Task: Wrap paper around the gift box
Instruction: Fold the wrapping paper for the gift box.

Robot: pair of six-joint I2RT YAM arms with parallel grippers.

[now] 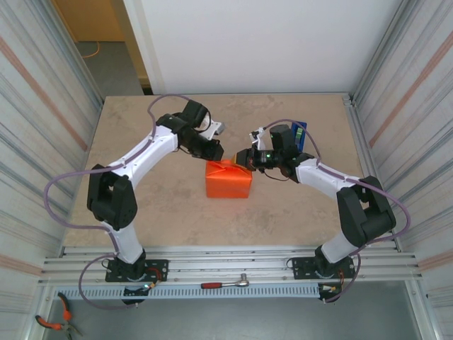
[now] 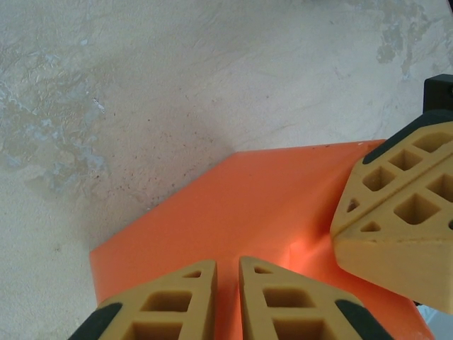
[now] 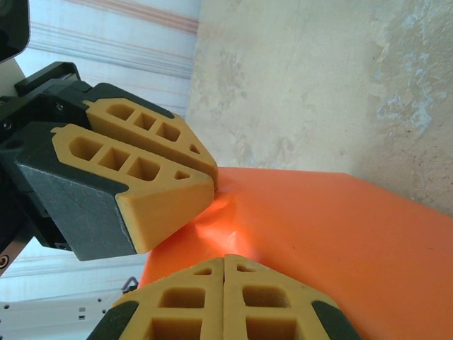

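Note:
The gift box (image 1: 228, 183) sits at the middle of the table, covered in bright orange paper (image 2: 283, 191). Both grippers meet over its far top edge. My left gripper (image 1: 213, 153) comes in from the left and its jaws (image 2: 226, 263) stand nearly together, not yet pinching a raised fold of the paper (image 3: 333, 227). The fold rises to that gripper's tips (image 3: 210, 181) in the right wrist view. My right gripper (image 1: 243, 157) is shut, its fingertips (image 3: 224, 256) pinching a thin fold of the paper. One of its fingers (image 2: 396, 219) lies just right of the left gripper.
A blue tape dispenser (image 1: 299, 132) stands behind the right arm near the back right. Ribbed walls close both sides. A ratchet (image 1: 226, 284) lies on the front rail.

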